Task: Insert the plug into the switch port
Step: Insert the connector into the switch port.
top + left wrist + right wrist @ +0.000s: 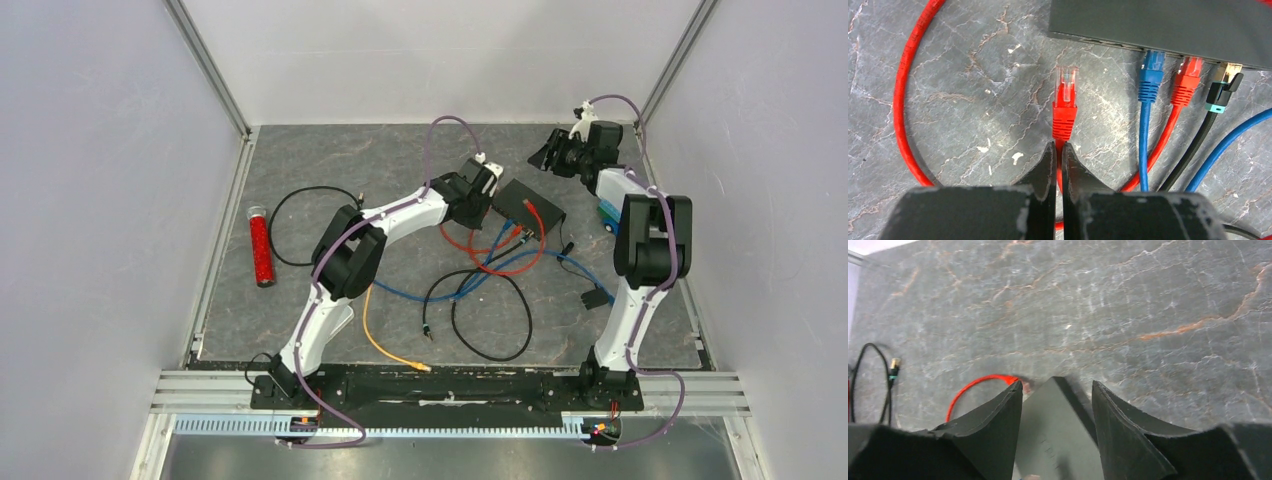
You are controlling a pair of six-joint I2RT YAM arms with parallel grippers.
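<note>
- Left claw (1058,151): jaws almost fully together, pinching the lead (1060,172) right behind the plug (1066,100).
- Plug sticks out straight ahead of the left fingertips, clear tip aimed at the switch (1168,25). It stops short of the switch face, with bare table (973,100) between, so it is not in a port.
- Ahead and to the right of the left claw, three plugs already sit in the switch face: blue plug (1151,75), red plug (1188,80) and black plug (1220,90), side by side.
- Their cables trail back past the claw's right side. A second blue cable (1233,142) crosses there too.
- Ports straight ahead of the held plug are too dim to tell apart.
- To the left of the left claw, a red loop (903,100) curves wide across the table.
- Right claw (1057,386): jaws about half open, holding nothing. It hangs above the switch, with a switch corner showing between the fingers (998,420).
- To the left of the right claw lie a red arc (978,382) and a black cable end (893,365) with a gold tip.
- Top view: behind the left claw lies a tangle of blue, red and black cables (490,320), plus an orange cable (385,345) nearer the bases.
- A red tube (262,247) lies well off to the left claw's left, near the wall.
</note>
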